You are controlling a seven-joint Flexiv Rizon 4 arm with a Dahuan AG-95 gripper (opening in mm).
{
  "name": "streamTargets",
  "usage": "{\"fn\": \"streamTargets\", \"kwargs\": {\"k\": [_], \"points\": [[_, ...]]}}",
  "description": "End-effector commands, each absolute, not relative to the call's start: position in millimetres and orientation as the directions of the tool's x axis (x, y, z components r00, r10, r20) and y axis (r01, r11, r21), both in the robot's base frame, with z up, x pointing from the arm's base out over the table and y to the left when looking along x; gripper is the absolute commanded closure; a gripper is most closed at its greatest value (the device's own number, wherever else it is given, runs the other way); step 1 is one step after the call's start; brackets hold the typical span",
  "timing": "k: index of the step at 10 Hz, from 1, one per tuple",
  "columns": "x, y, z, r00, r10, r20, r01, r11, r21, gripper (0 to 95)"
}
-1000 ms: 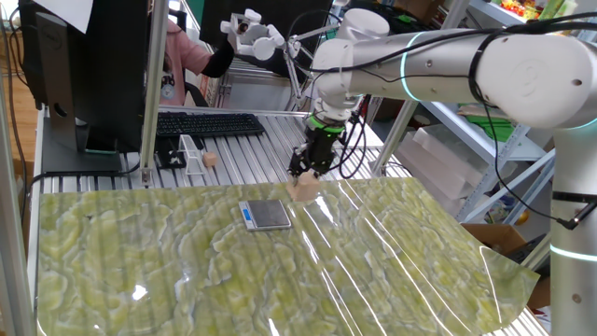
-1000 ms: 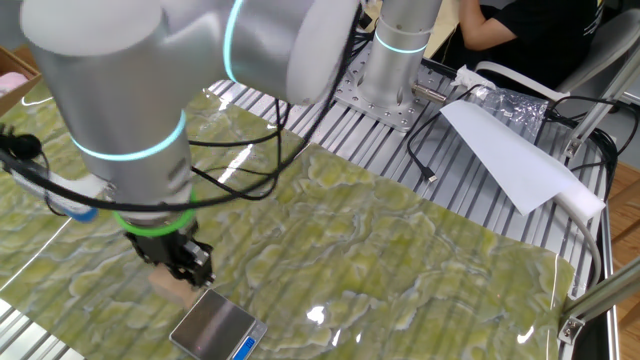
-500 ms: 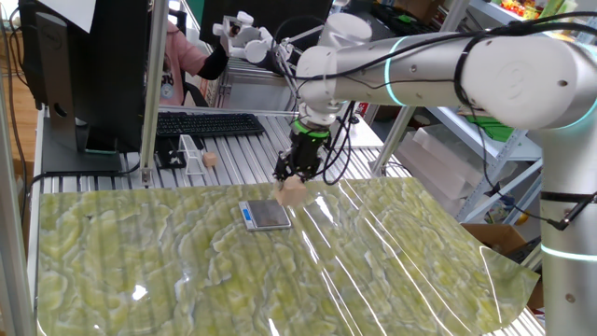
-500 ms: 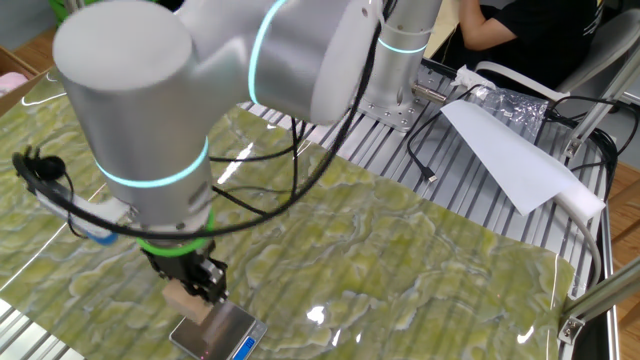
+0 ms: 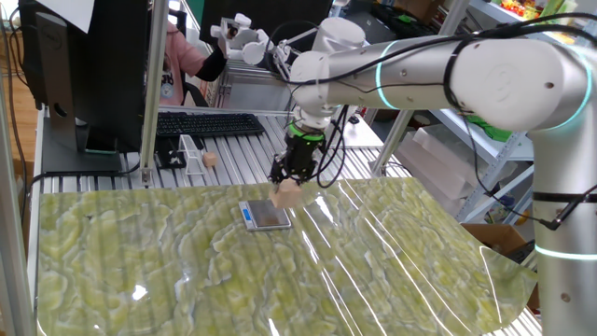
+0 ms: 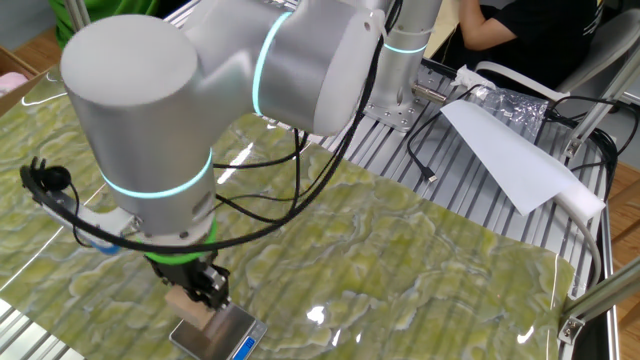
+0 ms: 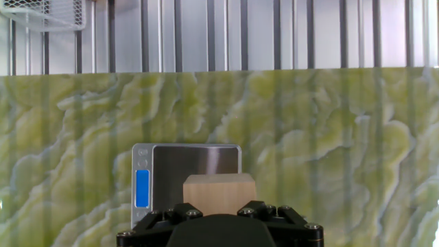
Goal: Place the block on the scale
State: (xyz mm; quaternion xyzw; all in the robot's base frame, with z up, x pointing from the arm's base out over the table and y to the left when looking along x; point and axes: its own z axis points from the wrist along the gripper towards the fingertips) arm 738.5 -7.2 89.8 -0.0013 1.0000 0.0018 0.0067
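Note:
My gripper (image 5: 289,182) is shut on the block (image 5: 289,193), a light tan wooden cube held in the air just above the right edge of the scale (image 5: 265,216). In the other fixed view the block (image 6: 193,308) hangs under the gripper (image 6: 200,297) at the scale's (image 6: 226,332) far left edge. In the hand view the block (image 7: 219,193) sits between the jaws over the right part of the scale's dark plate (image 7: 185,163), with the blue strip to the left.
A green patterned mat (image 5: 187,271) covers the table. A black keyboard (image 5: 207,123), a small tan cube (image 5: 211,160) and a white holder (image 5: 192,155) lie behind it. A monitor (image 5: 70,65) stands at the back left. A white paper sheet (image 6: 510,150) lies aside.
My gripper has carried the block leftward, from beside the scale to just over its right edge. The grip has not changed.

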Motion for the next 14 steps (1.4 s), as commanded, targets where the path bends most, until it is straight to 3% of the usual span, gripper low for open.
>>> {"fn": "streamTargets", "kwargs": {"k": [1, 14], "points": [[737, -2, 88, -1.000, 0.011, -0.016, 0.011, 1.000, 0.005, 95.0], [737, 18, 62, -1.000, 0.022, -0.018, 0.022, 1.000, 0.003, 95.0]]}}
